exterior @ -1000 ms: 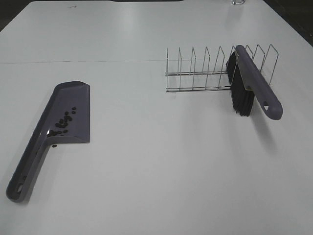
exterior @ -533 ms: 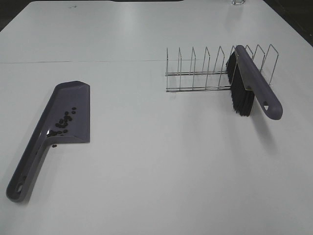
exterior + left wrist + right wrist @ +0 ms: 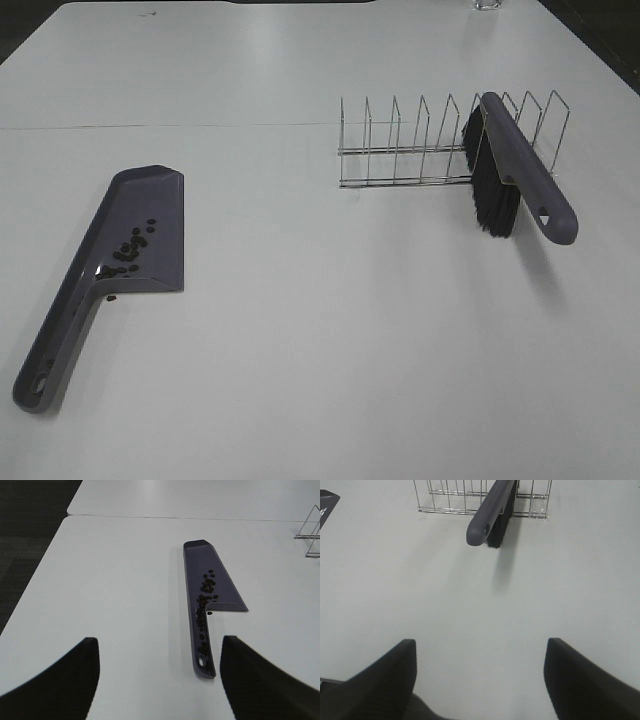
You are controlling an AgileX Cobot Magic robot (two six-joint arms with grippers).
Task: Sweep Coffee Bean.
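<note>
A purple dustpan (image 3: 160, 195) (image 3: 196, 555) lies flat on the left of the white table, handle toward the front. Several coffee beans (image 3: 131, 247) (image 3: 208, 586) sit in its tray and along its handle. One bean (image 3: 112, 297) (image 3: 210, 612) lies on the table just outside the pan's corner. The purple brush (image 3: 520, 170) (image 3: 487, 512) with black bristles leans in the wire rack (image 3: 400, 150) (image 3: 445, 500). My left gripper (image 3: 157, 640) is open, back from the pan's handle end. My right gripper (image 3: 480, 642) is open, well short of the brush. Neither arm shows in the high view.
The white table (image 3: 320, 330) has a seam running across behind the dustpan. Dark floor (image 3: 25, 540) lies beyond the table's left edge. A glass (image 3: 487, 4) stands at the far back edge.
</note>
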